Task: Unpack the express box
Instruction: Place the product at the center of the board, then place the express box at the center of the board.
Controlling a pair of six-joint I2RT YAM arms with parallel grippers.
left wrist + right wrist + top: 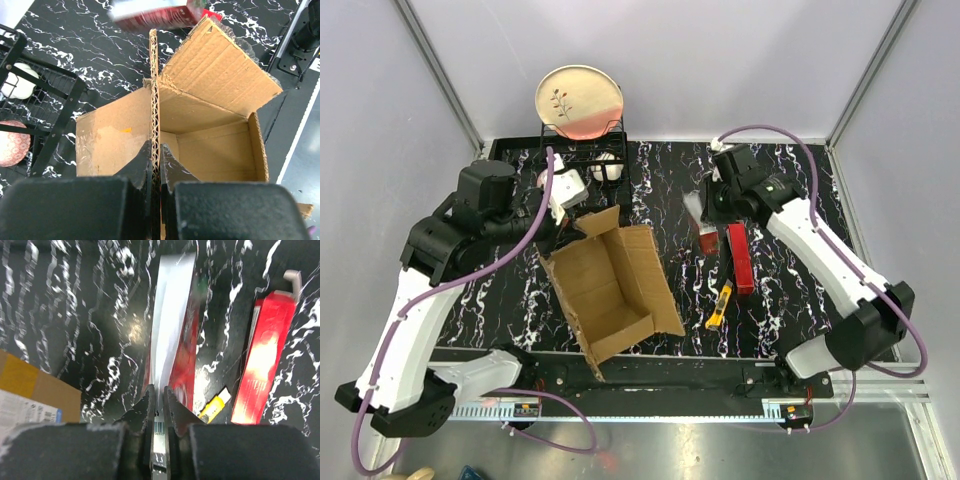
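**Inspector:** Where is the express box sitting, and what is it made of?

**Assessor:** The express box (610, 285) is lying open near the middle of the black, white-veined bench (790, 330). It is plain brown corrugated cardboard with its flaps splaying outward. The near wall is hiding part of its floor.

**Inspector:** And the pincers?

**Assessor:** The left pincer (156, 150) is clamping one upright flap edge-on, with the fluted core showing between the pads. The right pincer (159, 390) is clamping the thin edge of a flat red-and-white package (172, 315), to the right of the box and apart from it.

**Inspector:** Anything hard to read?

**Assessor:** Blur is smearing the right wrist view, so the package's print is staying illegible. A second long, glossy red package (262, 355) is lying flat nearby. A yellow cutter (720, 305) is lying between it and the box. At the far edge a wire rack (582, 150) is holding a round plate (579, 100) upright, and its bars are partly hiding pale items beneath.
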